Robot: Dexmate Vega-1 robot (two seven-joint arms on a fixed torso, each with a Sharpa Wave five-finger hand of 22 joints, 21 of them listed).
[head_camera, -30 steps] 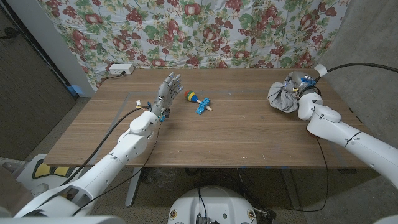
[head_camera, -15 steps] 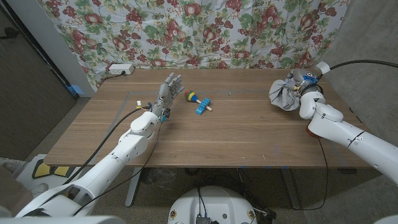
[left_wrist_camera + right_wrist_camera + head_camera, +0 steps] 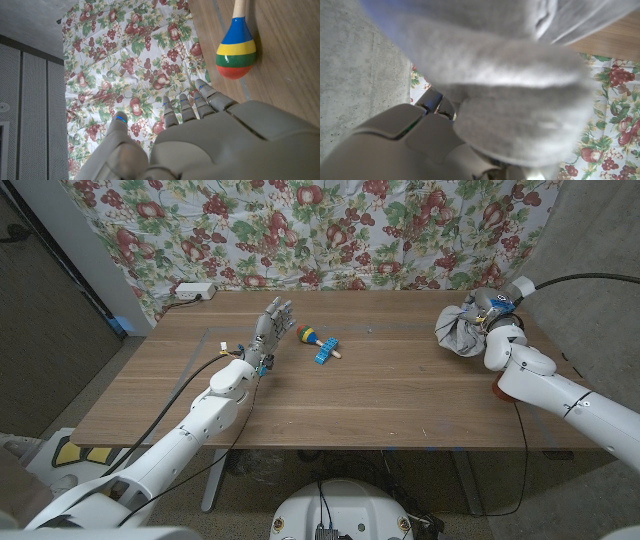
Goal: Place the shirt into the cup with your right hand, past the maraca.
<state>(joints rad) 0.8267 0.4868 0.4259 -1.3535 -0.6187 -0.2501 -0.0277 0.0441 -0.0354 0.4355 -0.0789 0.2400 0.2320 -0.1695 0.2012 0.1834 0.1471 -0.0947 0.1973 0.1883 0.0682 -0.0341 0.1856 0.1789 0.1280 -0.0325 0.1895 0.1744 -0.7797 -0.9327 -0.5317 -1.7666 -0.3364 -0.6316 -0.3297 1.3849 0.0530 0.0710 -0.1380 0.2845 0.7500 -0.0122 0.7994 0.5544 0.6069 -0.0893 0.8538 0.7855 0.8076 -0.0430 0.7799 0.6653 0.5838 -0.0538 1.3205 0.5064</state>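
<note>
A bunched grey shirt (image 3: 457, 333) hangs at the table's far right, gripped by my right hand (image 3: 492, 327). In the right wrist view the grey cloth of the shirt (image 3: 510, 90) covers my right hand's fingers. A small bluish shape (image 3: 499, 304) shows at the top of the bundle; I cannot tell what it is. The maraca (image 3: 308, 335) lies mid-table with a striped red, yellow, green and blue head (image 3: 236, 55) and a wooden handle. My left hand (image 3: 270, 330) is held level just left of it, fingers spread, holding nothing.
A small blue block (image 3: 325, 355) lies against the maraca's handle. A white power strip (image 3: 193, 291) sits at the table's far left corner. A floral cloth (image 3: 330, 230) hangs behind the wooden table (image 3: 400, 395). The right table edge is close to the shirt.
My right hand has lifted the shirt slightly. The left hand and the maraca have not moved.
</note>
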